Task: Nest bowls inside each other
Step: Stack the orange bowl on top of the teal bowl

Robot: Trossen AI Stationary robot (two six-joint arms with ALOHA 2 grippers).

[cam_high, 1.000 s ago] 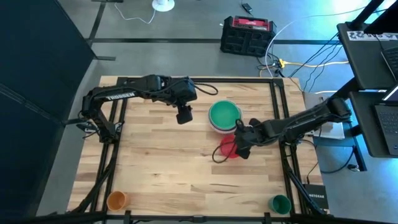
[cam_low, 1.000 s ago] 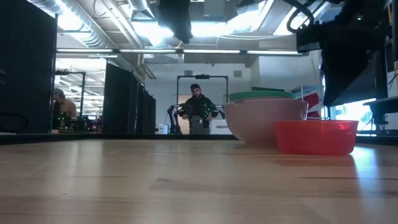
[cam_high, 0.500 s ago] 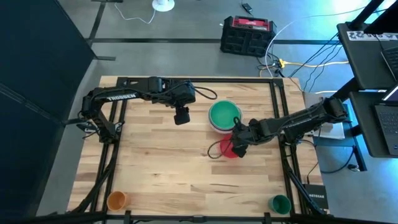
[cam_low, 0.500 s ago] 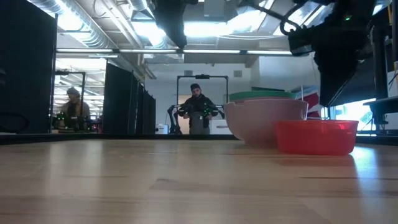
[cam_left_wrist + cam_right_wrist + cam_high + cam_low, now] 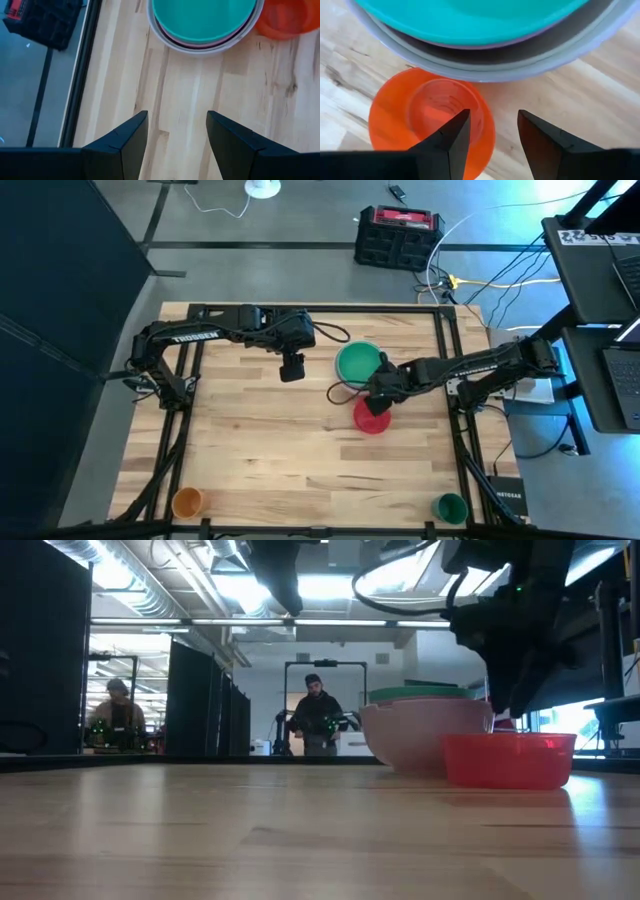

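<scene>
A stack of nested bowls (image 5: 360, 366), green innermost inside pink and pale grey ones, rests on the wooden table right of centre; its side shows in the low view (image 5: 425, 735). The small red bowl (image 5: 370, 421) stands upright on its base just near-side of the stack (image 5: 432, 120). My right gripper (image 5: 377, 404) hovers open over the red bowl, pointing down, its fingers (image 5: 455, 135) above the bowl's rim on the stack's side. My left gripper (image 5: 292, 368) hangs open above bare wood left of the stack (image 5: 177, 117).
An orange cup (image 5: 187, 502) stands at the near left corner and a green cup (image 5: 451, 507) at the near right corner. Bare wood lies left of and in front of the bowls. People (image 5: 318, 720) stand in the room beyond the far edge.
My right gripper has swung a little toward the table's left and far side, coming over the red bowl next to the stack, and its wrist has rolled. It has stayed open. The bowls have not moved.
</scene>
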